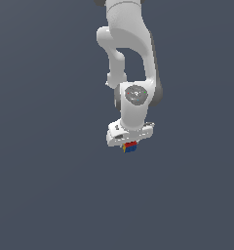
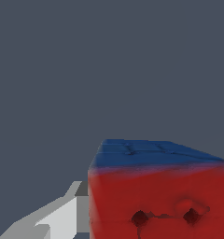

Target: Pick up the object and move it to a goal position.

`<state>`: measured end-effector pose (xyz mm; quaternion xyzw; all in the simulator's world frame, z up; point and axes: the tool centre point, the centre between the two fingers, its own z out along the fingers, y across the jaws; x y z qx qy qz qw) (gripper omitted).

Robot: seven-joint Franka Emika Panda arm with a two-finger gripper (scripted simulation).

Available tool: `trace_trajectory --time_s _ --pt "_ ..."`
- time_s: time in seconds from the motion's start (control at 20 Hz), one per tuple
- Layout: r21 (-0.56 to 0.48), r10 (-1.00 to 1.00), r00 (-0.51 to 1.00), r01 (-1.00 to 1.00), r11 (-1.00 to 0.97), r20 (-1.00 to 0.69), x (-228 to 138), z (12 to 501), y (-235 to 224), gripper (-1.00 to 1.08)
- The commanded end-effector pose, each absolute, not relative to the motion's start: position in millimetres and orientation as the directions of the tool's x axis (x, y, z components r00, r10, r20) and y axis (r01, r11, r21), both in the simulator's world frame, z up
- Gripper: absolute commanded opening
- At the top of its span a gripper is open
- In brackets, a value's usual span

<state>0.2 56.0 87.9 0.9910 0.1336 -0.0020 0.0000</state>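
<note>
The small multicoloured cube (image 1: 130,146) shows red, blue and a sliver of yellow just under the white hand of my arm in the exterior view. My gripper (image 1: 130,145) is shut on it and holds it in mid-air, with nothing shown beneath it. In the wrist view the cube (image 2: 156,196) fills the near corner, its red face toward the camera and its blue face beyond. One pale finger (image 2: 62,217) lies against the cube's side; the other finger is hidden.
The white arm (image 1: 131,53) comes down from the top of the exterior view. Everything around it is a plain dark grey background with no other objects, edges or goal marker in view.
</note>
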Motion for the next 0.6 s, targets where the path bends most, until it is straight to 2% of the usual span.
trace_trajectory --time_s 0.0,0.55 --pt "0.0 0.265 0.964 0.265 -0.964 -0.001 1 112 50 -1.0" --pt "-0.001 0.265 0.964 0.265 -0.964 0.0 2 229 17 -1.0"
